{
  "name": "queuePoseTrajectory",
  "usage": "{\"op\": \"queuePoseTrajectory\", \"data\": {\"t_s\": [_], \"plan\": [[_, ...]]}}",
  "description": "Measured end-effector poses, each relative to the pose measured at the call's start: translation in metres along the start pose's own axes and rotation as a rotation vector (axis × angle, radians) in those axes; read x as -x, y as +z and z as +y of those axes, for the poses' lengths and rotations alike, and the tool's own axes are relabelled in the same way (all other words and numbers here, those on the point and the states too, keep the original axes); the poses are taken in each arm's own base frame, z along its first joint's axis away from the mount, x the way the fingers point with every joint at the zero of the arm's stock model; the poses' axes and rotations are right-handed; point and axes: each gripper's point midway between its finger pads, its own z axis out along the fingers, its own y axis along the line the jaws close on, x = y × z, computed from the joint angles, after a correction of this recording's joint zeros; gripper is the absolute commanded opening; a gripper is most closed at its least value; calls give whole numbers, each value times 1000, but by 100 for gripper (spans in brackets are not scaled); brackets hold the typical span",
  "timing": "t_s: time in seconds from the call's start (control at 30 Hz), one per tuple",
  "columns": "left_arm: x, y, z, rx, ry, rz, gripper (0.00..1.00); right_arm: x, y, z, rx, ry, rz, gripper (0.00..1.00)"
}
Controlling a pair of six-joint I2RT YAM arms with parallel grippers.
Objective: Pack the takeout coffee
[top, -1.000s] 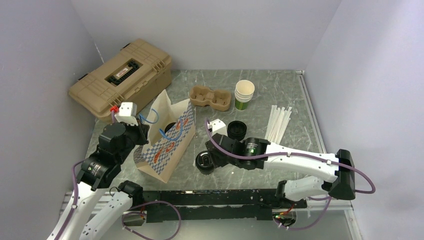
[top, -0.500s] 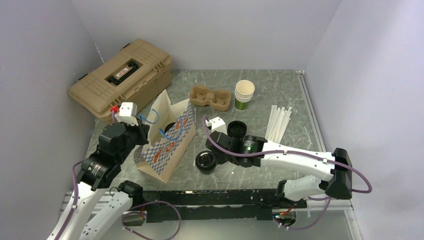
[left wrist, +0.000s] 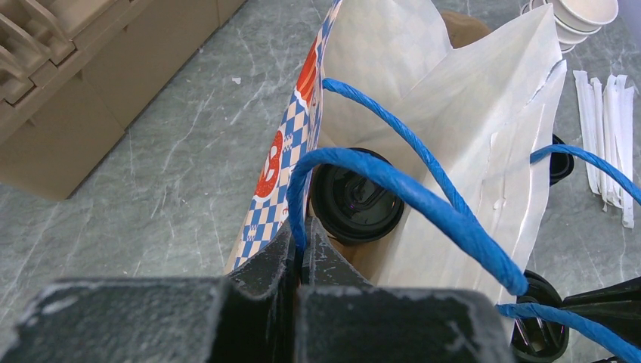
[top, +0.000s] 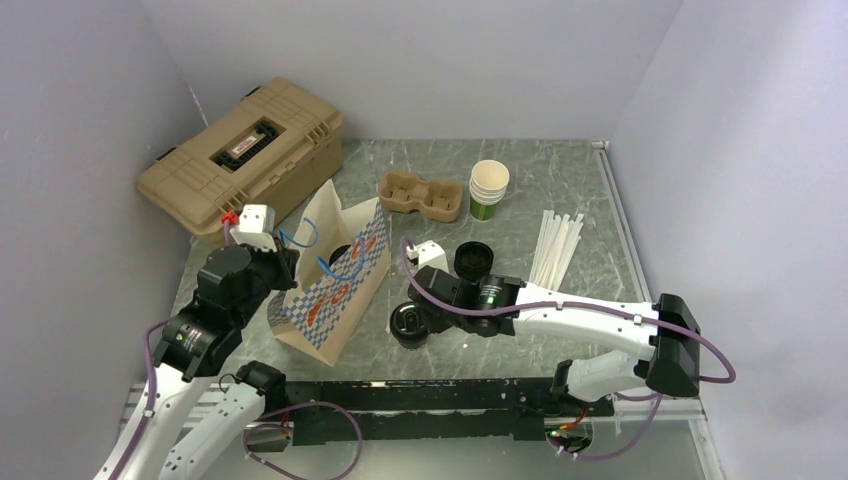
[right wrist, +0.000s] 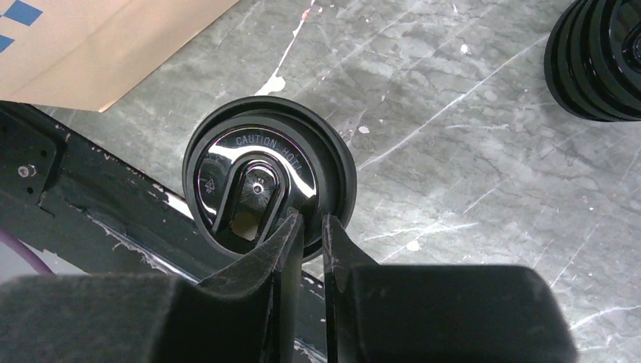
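Observation:
One takeout coffee (top: 409, 323), a cup with a glossy black lid, sits near the table's front edge, right of the paper bag (top: 335, 290). My right gripper (top: 426, 317) is still closing at the near rim of its lid (right wrist: 268, 178), the fingertips (right wrist: 293, 227) a little apart. A second lidded coffee (left wrist: 355, 203) stands inside the open bag. My left gripper (left wrist: 302, 234) is shut on the bag's blue rope handle (left wrist: 393, 181) at the bag's left edge and holds the mouth open.
A tan toolbox (top: 245, 150) sits at back left. A cardboard cup carrier (top: 420, 195), a stack of lidless cups (top: 488, 188), a stack of black lids (top: 473, 260) and wrapped straws (top: 558, 245) lie behind and right of the coffee.
My right arm's wrist has shifted a little left, toward the bag. The coffee at its fingertips has barely moved. The left arm and the bag are still.

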Motion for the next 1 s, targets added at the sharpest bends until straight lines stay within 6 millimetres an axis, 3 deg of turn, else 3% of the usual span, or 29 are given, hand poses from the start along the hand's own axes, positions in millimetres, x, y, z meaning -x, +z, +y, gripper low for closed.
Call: {"op": "queuePoseTrajectory", "data": {"t_s": [0.23, 0.83, 1.0], "plan": [[0, 0, 0, 0, 0, 0, 0, 2, 4, 4, 21, 19, -14, 0], [0, 0, 0, 0, 0, 0, 0, 0, 11, 16, 28, 15, -27, 0], [0, 0, 0, -1, 0, 1, 0, -4, 14, 29, 25, -18, -16, 0]]}}
